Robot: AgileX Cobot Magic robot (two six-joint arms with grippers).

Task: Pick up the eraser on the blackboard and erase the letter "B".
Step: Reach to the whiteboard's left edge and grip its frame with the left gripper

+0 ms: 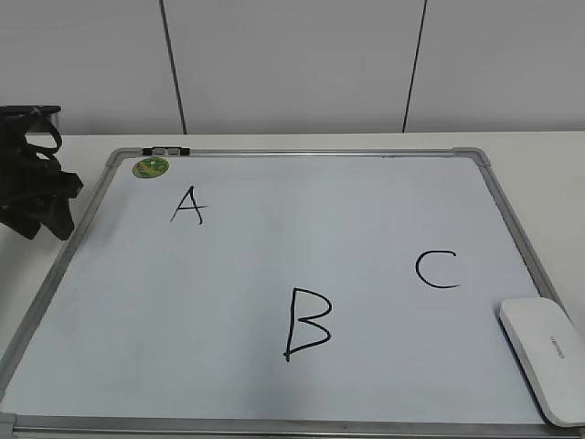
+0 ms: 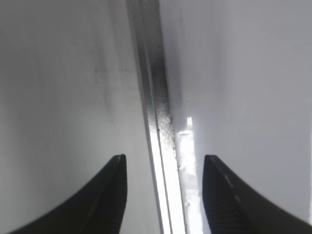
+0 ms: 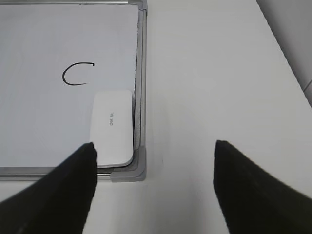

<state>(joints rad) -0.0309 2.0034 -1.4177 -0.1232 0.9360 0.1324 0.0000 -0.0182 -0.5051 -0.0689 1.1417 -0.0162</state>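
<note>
The spread right gripper [image 3: 153, 170] hovers at lower frame, short of the blackboard [image 1: 274, 426] corner. The flat white eraser [image 1: 546, 357] lies lower right; the letter "B" [image 1: 306, 336] sits lower centre. The left gripper [image 2: 163, 183], also spread, straddles the frame.

Blackboard [image 1: 73, 274] lies flat on the bench [image 1: 539, 146]. Eraser [image 1: 546, 356] sits on its near-right corner, just right of the letter C [image 1: 437, 269]. Letter B [image 1: 306, 336] is near the front middle, A [image 1: 187, 205] back left, magnet [image 1: 152, 166] behind A. Left hand [image 1: 32, 183] sits off the board's left edge.
</note>
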